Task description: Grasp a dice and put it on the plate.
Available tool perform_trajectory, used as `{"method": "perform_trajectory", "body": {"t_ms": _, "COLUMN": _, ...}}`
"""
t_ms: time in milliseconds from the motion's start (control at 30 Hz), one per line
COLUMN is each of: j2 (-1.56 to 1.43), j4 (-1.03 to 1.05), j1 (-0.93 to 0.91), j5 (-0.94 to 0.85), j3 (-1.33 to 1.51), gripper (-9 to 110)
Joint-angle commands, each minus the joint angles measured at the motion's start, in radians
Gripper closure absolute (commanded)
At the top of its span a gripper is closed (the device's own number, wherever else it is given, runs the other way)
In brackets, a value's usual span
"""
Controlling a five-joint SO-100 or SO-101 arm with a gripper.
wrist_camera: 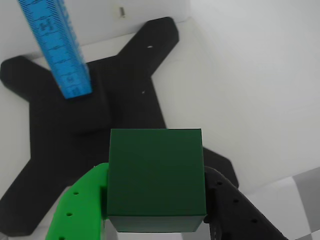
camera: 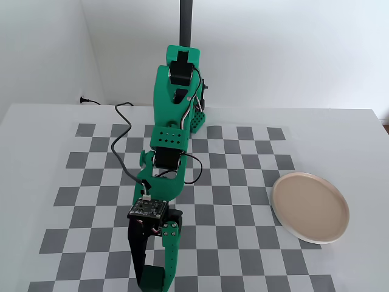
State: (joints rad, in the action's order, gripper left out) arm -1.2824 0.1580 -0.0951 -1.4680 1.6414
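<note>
jaws clamped on the dice point(wrist_camera: 156, 180), so the grab's done | plate point(camera: 310, 207) sits empty, far right in the fixed view | swing over level, no tipping, release low

Unreadable scale marks and digits on the blue ruler point(wrist_camera: 57, 45).

Dice point(wrist_camera: 156, 177) dark green – plate point(camera: 310, 207) beige-pink, paler rim – mat point(camera: 243, 176) grey-white checkered – ruler point(wrist_camera: 57, 45) blue.

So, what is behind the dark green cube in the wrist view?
Behind the dark green cube lies a black cross-shaped stand holding a blue ruler-marked post, on a white surface. The cube covers part of the stand's lower right arm.
</note>
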Motion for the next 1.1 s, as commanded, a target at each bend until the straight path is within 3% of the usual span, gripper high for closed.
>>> {"method": "perform_trajectory", "body": {"t_ms": 0, "j2": -0.173, "j4": -0.080, "j1": 0.049, "j5": -0.012, "j3": 0.061, "gripper": 106}}
{"method": "perform_trajectory", "body": {"t_ms": 533, "j2": -0.318, "j4": -0.184, "j1": 0.275, "j5": -0.028, "j3": 0.334, "gripper": 106}}
{"method": "perform_trajectory", "body": {"t_ms": 1067, "j2": -0.238, "j4": -0.348, "j1": 0.503, "j5": -0.044, "j3": 0.414, "gripper": 106}}
